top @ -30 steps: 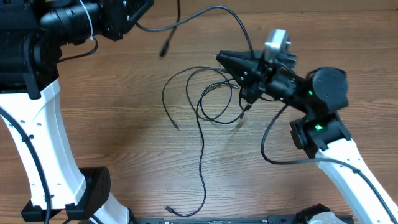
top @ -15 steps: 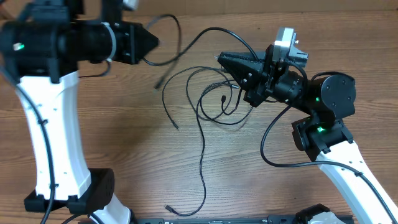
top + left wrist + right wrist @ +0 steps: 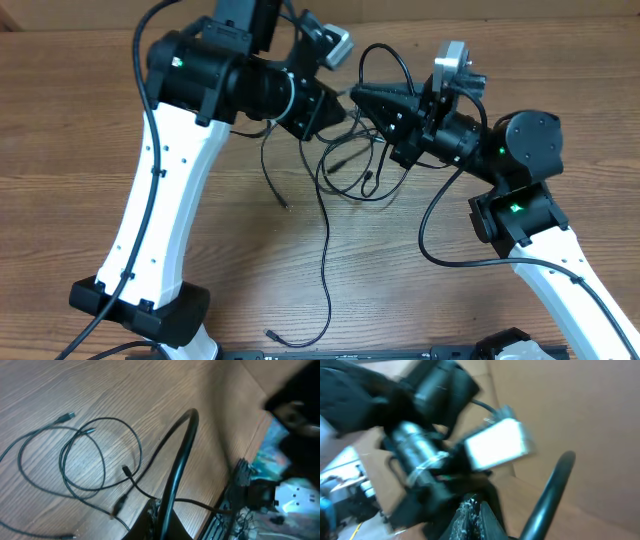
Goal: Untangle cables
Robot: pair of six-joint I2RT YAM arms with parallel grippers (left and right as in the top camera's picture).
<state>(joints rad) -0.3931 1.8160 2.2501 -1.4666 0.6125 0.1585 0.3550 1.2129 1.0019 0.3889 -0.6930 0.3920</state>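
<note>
Cables (image 3: 326, 240) loop across table (image 3: 80, 150), left arm (image 3: 160, 200) and right arm (image 3: 520, 150) overhanging

Cables (image 3: 326, 250) lie looped on the bench (image 3: 390, 305), centre, toward the far edge. One strand runs from the loops to the near edge and ends left of centre. Left gripper (image 3: 338, 108) and right gripper (image 3: 358, 95) sit above the loops' far side, tips just beside each other, left one leftward.
</note>
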